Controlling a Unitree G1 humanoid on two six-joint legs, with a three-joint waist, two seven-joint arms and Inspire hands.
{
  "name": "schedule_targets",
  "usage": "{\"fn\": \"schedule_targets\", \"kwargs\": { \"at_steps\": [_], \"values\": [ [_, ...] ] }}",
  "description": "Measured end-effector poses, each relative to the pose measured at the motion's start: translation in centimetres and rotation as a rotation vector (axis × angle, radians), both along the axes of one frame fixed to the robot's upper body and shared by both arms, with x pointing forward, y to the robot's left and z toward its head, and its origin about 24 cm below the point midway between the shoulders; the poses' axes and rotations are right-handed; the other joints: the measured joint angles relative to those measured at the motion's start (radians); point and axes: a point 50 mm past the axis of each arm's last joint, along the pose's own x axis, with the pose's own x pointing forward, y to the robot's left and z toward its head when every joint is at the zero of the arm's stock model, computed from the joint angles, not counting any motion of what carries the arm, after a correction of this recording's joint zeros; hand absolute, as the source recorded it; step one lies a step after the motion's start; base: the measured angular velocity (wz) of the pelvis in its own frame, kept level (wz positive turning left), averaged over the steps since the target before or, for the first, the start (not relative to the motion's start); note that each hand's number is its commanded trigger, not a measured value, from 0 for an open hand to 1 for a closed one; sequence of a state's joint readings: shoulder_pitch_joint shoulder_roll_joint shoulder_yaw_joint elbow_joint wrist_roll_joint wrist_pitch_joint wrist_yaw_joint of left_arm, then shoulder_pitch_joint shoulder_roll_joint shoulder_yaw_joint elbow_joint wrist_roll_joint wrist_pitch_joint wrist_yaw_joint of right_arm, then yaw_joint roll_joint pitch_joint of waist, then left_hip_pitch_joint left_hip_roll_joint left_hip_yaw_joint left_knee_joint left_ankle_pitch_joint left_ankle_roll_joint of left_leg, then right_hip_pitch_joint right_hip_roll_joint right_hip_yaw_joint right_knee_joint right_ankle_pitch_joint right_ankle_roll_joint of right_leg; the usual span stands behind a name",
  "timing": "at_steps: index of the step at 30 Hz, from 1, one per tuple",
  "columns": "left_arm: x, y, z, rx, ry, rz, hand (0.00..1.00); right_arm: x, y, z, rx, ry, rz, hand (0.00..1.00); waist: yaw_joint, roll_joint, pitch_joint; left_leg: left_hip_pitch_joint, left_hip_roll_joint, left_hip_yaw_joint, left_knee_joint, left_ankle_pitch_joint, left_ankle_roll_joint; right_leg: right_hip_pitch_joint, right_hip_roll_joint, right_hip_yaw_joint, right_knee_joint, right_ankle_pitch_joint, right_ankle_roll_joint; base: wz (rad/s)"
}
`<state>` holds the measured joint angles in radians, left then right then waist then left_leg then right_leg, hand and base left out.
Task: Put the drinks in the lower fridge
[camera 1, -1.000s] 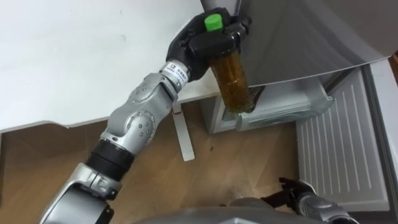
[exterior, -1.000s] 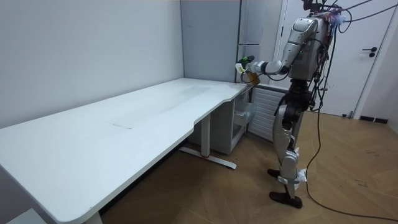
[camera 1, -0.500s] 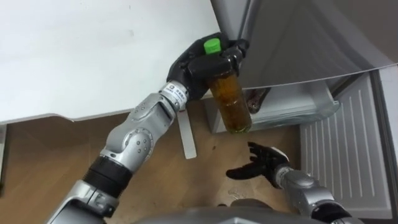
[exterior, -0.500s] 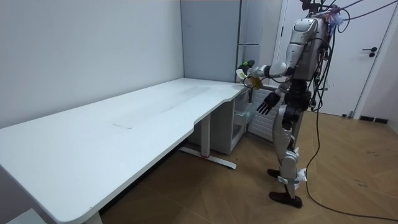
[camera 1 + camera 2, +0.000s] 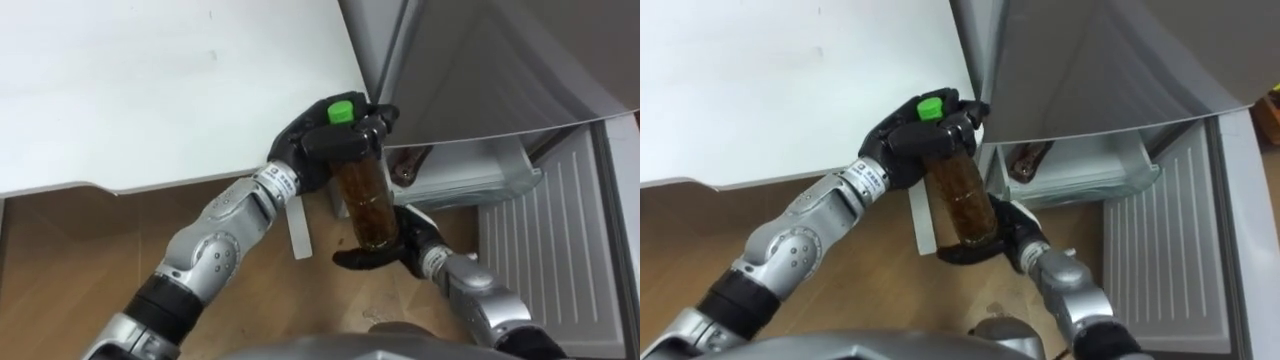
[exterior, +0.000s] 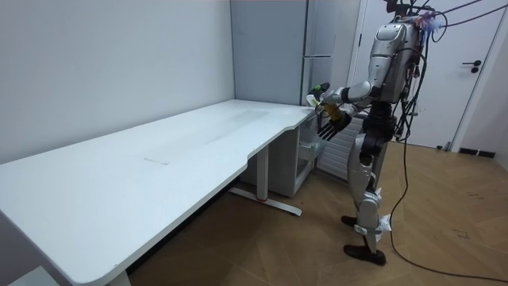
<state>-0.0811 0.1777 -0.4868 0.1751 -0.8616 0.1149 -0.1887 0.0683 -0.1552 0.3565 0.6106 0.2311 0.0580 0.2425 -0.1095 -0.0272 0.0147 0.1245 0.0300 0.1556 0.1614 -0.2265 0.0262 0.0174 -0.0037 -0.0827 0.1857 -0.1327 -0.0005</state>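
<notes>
One white table (image 5: 150, 90) spreads across the left of my eye views, its edge running over the wooden floor (image 5: 60, 250) with a pale table leg (image 5: 296, 225) below it. Moving right, my left hand (image 5: 310, 145) reaches up past the table's corner, fingers and thumb wrapped tight round the top of the drink bottle (image 5: 368, 200), just under its green cap (image 5: 341, 111). The bottle hangs upright in the air, amber-brown liquid inside, over the floor and in front of the lower fridge, not in it yet. Right at the bottle's base sits my right hand (image 5: 405, 248), fingers stretched out and spread beneath the bottom, thumb up beside it; I cannot tell whether it actually touches. Further right, the grey fridge (image 5: 480, 60) rises at the top, and below it the lower compartment stands open with a clear drawer (image 5: 480, 178) showing. The open lower door (image 5: 545, 240) stands at the far right, its ribbed white inner side facing sideways. Over in the room view, I'm standing upright at the table's far end, before the fridge (image 6: 317, 40), both hands out in front.
</notes>
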Motion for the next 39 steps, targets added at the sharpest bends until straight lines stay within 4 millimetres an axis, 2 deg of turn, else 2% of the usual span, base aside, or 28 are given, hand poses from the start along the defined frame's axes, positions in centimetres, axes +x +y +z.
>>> {"fn": "schedule_targets", "kwargs": {
  "at_steps": [9, 18, 23, 30, 33, 35, 39],
  "values": [
    [-0.3, 0.4, -1.1, -0.019, 0.024, 0.0, 1.0, -0.6, 0.1, -0.1, 0.047, 0.034, 0.058, 0.0, 0.0, -0.003, 0.002, -0.013, -0.005, 0.007, 0.002, 0.0, 0.0, -0.031, -0.01, 0.002, 0.026, -0.001, 0.001, 0.0],
    [-0.1, 1.4, -1.8, -0.017, 0.024, 0.035, 1.0, -0.5, -0.3, 0.5, 0.08, 0.016, 0.138, 0.0, 0.008, -0.022, 0.0005, -0.041, -0.007, 0.008, 0.014, 0.0, 0.0, -0.057, -0.011, -0.003, 0.038, -0.002, 0.002, 0.01],
    [-0.4, 1.6, -2.2, 0.046, 0.013, 0.002, 1.0, 0.1, 0.1, 1.9, 0.122, -0.046, 0.188, 0.0, 0.008, -0.025, 0.0008, -0.048, -0.005, 0.008, 0.027, 0.0, 0.0, -0.057, -0.01, -0.003, 0.036, -0.002, 0.001, -0.01],
    [-0.7, 2.0, -2.5, 0.124, -0.013, -0.032, 1.0, 0.2, 0.6, 2.3, 0.166, -0.054, 0.233, 0.0, 0.009, -0.027, 0.0007, -0.046, -0.005, 0.008, 0.026, 0.0, 0.0, -0.056, -0.009, 0.001, 0.035, -0.002, 0.001, 0.0],
    [-0.7, 2.1, -2.5, 0.152, -0.033, -0.058, 1.0, 0.2, 0.6, 2.3, 0.177, -0.051, 0.244, 0.0, 0.015, -0.041, 0.0013, -0.046, -0.005, 0.009, 0.025, 0.0, 0.0, -0.056, -0.009, 0.001, 0.035, -0.002, 0.001, 0.0],
    [-0.8, 2.2, -2.6, 0.167, -0.045, -0.078, 1.0, 0.1, 0.7, 2.3, 0.187, -0.05, 0.253, 0.0, 0.026, -0.057, 0.0006, -0.047, -0.004, 0.009, 0.025, 0.0, 0.0, -0.057, -0.007, 0.001, 0.036, -0.001, 0.0, 0.0],
    [-0.9, 2.4, -2.8, 0.173, -0.038, -0.081, 1.0, 0.3, 0.6, 2.8, 0.198, -0.069, 0.274, 0.0, 0.032, -0.063, 0.0003, -0.048, -0.001, 0.009, 0.022, -0.005, -0.002, -0.06, -0.005, 0.0, 0.038, 0.002, -0.001, 0.0]
  ]
}}
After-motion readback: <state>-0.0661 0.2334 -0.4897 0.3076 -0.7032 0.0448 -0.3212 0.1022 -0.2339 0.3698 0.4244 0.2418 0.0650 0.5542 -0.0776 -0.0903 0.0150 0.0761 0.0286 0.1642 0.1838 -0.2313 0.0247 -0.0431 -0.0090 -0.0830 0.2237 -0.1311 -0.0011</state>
